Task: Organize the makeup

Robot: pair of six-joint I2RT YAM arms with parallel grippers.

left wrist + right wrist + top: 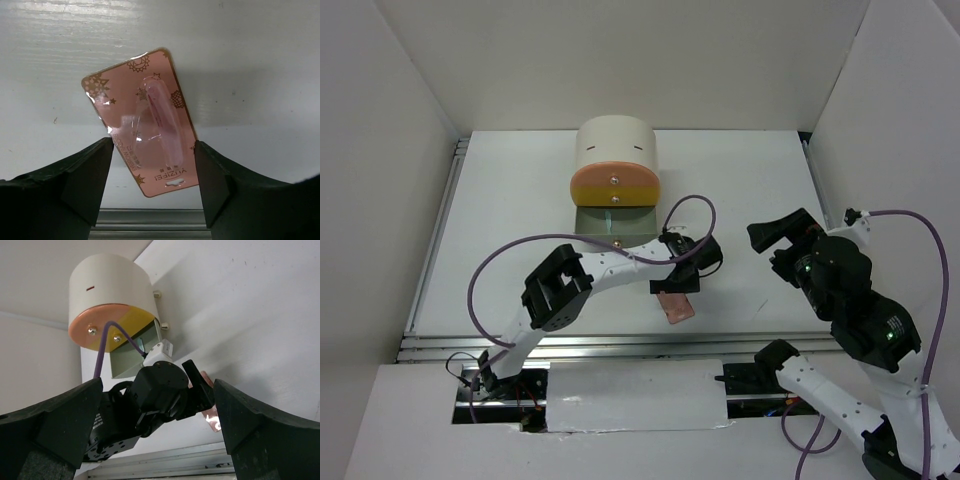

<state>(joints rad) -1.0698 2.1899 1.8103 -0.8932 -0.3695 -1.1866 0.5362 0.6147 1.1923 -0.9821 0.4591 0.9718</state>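
The left gripper (154, 150) reached to the middle of the white table (510, 230), in front of the cream round box (615, 148). Its two black fingers (85, 182) were closing on the flat pink palette (145, 115), one finger on each long side, at the lower half of it. The palette was turned a little, so its top corner pointed up and to the right in the left wrist view. It had gold star patterns and a clear plastic bubble in the middle. The palette rested on the table.

The box stood at the far side of the table, and its lowest grey drawer (610, 222) was pulled out toward the arms. The palette was just in front of this drawer, not inside it.

The right gripper (780, 243) hung above the right side of the table, well apart from the palette. Its fingers were wide apart and held nothing.
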